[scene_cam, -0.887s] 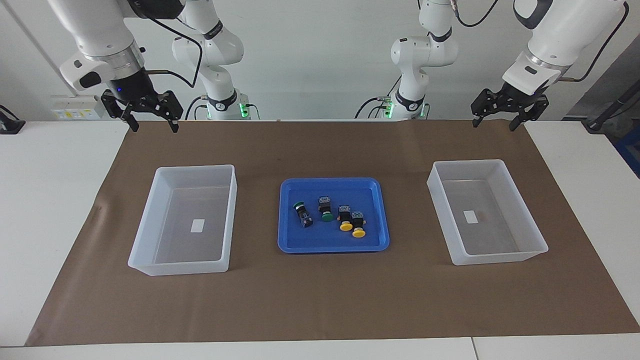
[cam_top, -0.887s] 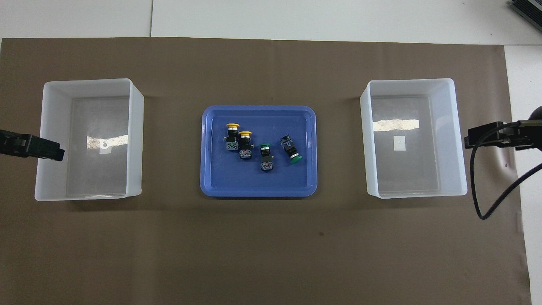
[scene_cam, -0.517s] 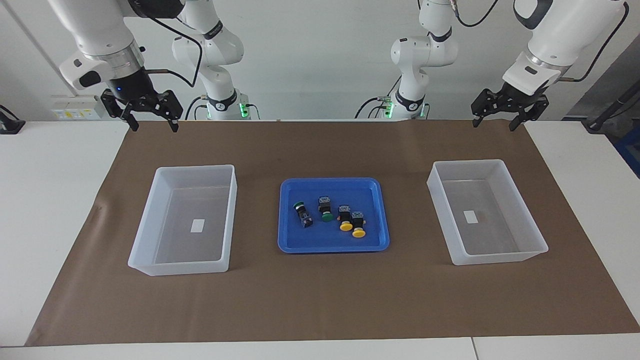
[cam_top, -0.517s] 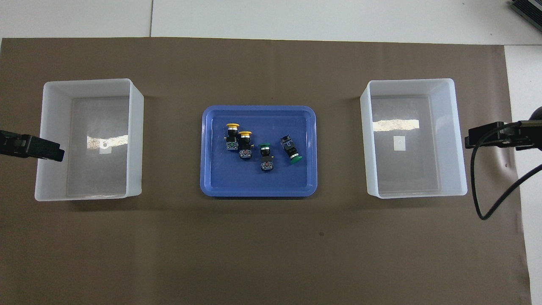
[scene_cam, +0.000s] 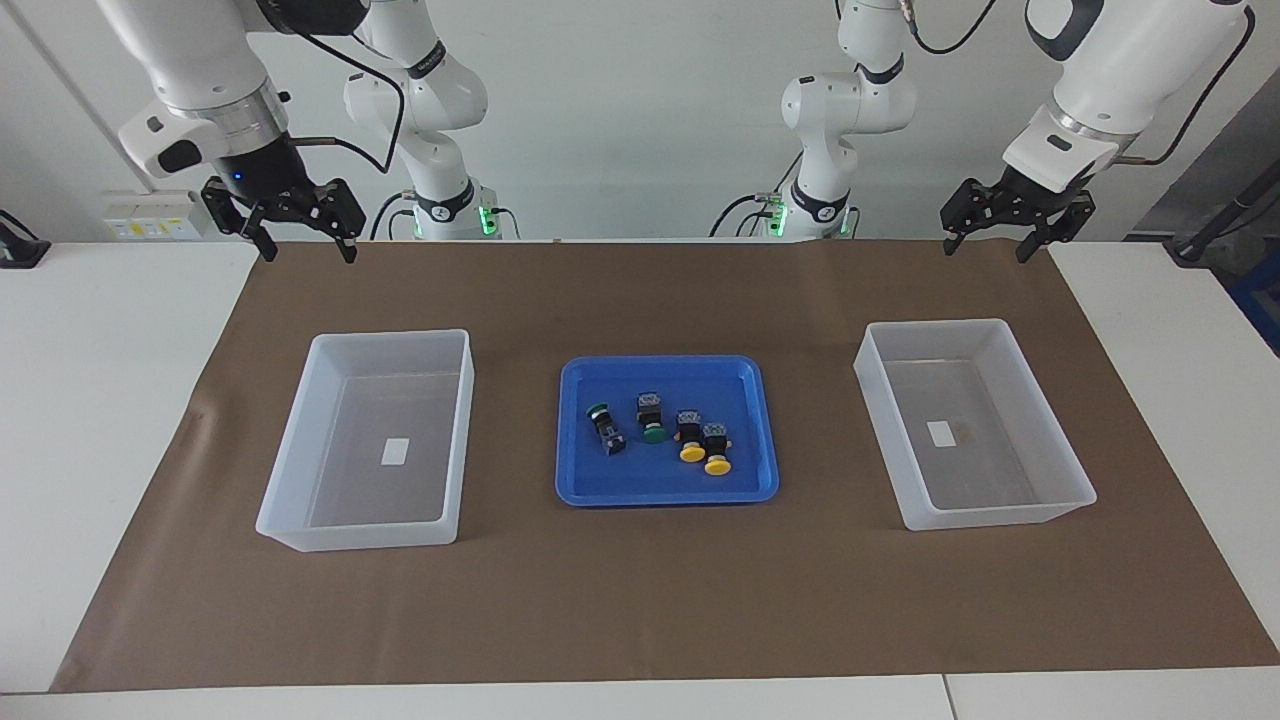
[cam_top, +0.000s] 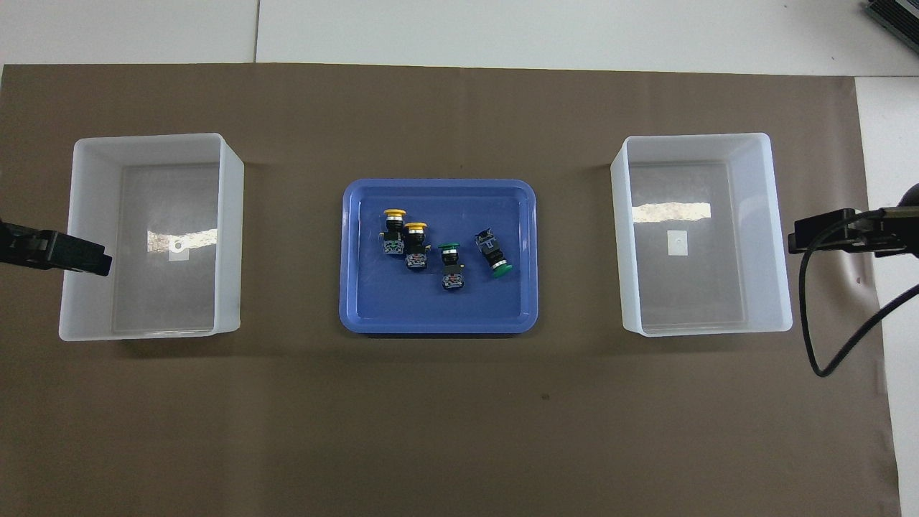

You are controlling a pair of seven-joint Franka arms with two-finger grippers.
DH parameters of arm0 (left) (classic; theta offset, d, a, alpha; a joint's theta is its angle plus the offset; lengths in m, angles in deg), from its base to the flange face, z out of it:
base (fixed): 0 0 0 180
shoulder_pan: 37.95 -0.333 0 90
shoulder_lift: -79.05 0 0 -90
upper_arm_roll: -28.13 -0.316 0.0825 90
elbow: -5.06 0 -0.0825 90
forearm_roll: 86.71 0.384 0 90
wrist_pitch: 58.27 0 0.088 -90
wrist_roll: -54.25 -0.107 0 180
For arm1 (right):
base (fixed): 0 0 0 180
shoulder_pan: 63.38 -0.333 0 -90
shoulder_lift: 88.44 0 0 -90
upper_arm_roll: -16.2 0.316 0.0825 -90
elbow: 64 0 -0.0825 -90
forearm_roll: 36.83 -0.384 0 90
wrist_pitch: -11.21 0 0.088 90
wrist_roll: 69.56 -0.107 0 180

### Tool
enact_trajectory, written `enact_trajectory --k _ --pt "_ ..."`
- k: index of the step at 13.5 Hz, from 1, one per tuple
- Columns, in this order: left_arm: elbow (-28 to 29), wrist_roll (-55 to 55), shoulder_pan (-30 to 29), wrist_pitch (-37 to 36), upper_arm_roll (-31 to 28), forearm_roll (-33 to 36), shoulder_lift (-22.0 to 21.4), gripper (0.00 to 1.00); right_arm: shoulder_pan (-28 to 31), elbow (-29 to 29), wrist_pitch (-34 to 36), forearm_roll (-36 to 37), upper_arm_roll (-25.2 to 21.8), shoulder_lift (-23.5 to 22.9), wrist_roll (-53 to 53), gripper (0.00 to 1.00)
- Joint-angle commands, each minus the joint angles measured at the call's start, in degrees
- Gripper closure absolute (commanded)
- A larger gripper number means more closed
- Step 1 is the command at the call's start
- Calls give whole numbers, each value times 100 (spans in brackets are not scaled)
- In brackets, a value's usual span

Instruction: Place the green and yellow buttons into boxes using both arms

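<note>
Almost nothing has changed: both grippers have stayed in place since the earlier frames, so the task has not begun. The left gripper (scene_cam: 982,233) hangs with fingers spread and empty above the mat's edge at the left arm's end; the right gripper (scene_cam: 298,236) likewise at the right arm's end. All four buttons (scene_cam: 660,431) lie unmoved in the blue tray (scene_cam: 575,480) on the tabletop, between the two boxes (scene_cam: 300,505), both empty.
</note>
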Motion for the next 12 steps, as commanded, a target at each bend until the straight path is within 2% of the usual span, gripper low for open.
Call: enact_trajectory --k 1,4,6,10,12 --pt "186 41 174 170 76 -21 -159 0 -457 157 -303 -47 31 -68 -610 0" --pt "440 207 341 785 129 -30 -202 0 -835 402 -752 -82 40 -139 -672 0" --pt "887 243 553 1346 138 -30 -369 0 -1204 578 -997 -82 40 -235 -1065 0" --pt "1704 356 1141 2524 138 -30 -396 0 -1793 632 -1883 -108 57 -893 -1367 0" --pt "2100 847 1465 3313 138 -30 -291 0 -2066 632 -2516 -117 58 -1297 -1341 0"
